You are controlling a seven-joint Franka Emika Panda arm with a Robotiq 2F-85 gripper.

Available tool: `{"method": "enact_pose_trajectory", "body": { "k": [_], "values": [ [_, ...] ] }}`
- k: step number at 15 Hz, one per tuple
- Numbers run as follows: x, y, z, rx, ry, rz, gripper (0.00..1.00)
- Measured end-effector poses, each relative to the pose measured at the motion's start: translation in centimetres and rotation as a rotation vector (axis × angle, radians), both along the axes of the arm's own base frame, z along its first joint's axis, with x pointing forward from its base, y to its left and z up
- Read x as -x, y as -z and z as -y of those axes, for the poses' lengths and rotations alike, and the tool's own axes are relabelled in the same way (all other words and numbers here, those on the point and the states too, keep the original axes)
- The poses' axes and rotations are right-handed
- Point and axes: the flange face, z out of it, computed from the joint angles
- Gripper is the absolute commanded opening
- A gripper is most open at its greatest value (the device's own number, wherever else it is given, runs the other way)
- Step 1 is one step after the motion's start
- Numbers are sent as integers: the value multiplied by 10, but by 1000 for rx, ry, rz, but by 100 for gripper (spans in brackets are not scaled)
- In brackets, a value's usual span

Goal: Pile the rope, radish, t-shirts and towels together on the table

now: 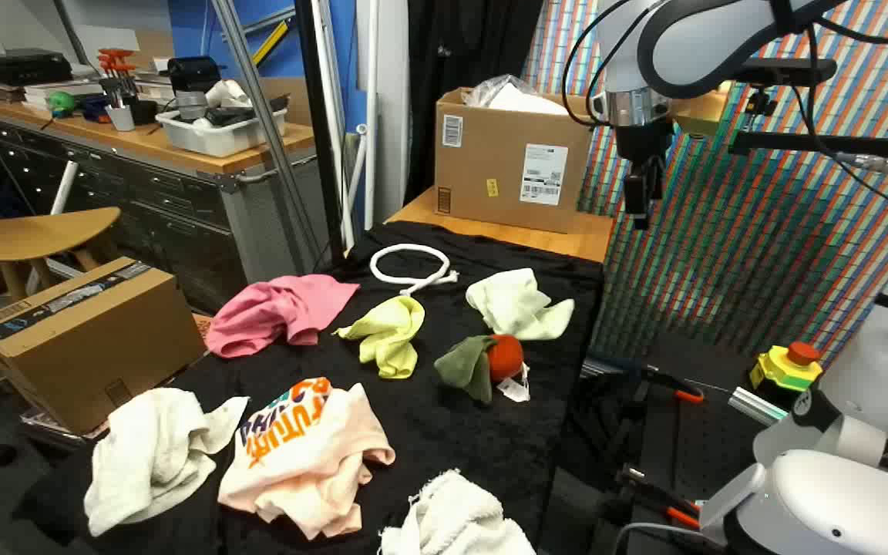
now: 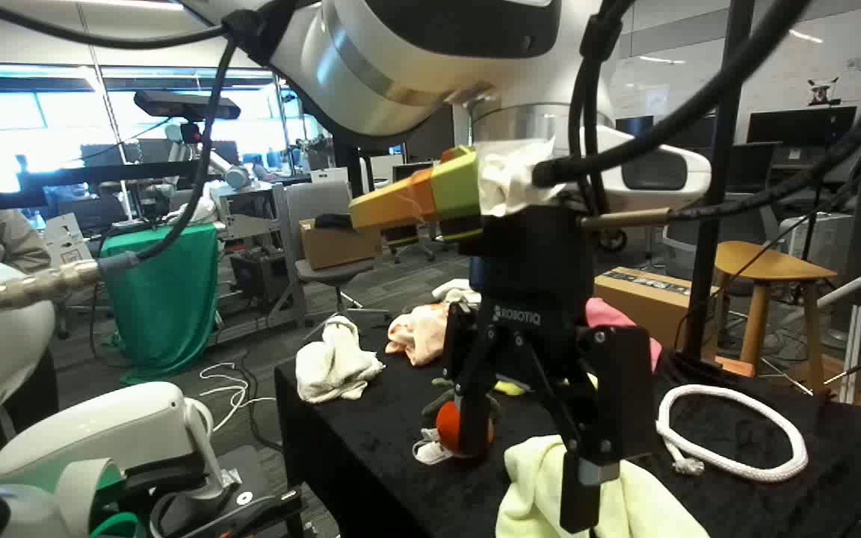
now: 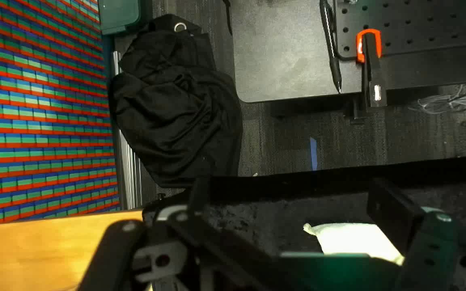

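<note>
White rope [image 2: 765, 473] curls in a rounded loop on the black table [image 1: 521, 439], the end effector [image 2: 526, 478] spread wide.

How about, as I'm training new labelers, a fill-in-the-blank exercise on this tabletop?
Of the rope and the radish, the ____ lies nearer the open-topped carton.
The t-shirt without visible lettering is ____.
The gripper is ____, not shut.
The table is ____ in colour.
Missing words: rope; pink; open; black.
</note>
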Motion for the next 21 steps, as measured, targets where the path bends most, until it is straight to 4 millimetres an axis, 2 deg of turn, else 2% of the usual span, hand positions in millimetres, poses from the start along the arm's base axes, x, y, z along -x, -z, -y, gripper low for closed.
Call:
{"method": "enact_pose_trajectory", "body": {
  "k": [8, 13, 17, 21],
  "values": [
    [-1, -1, -1, 1, -3, 3, 100],
    [-15, -2, -17, 26, -69, -5, 100],
    [-50, -7, -51, 59, -178, -2, 100],
    [-105, -12, -113, 79, -314, 17, 100]
  ]
}}
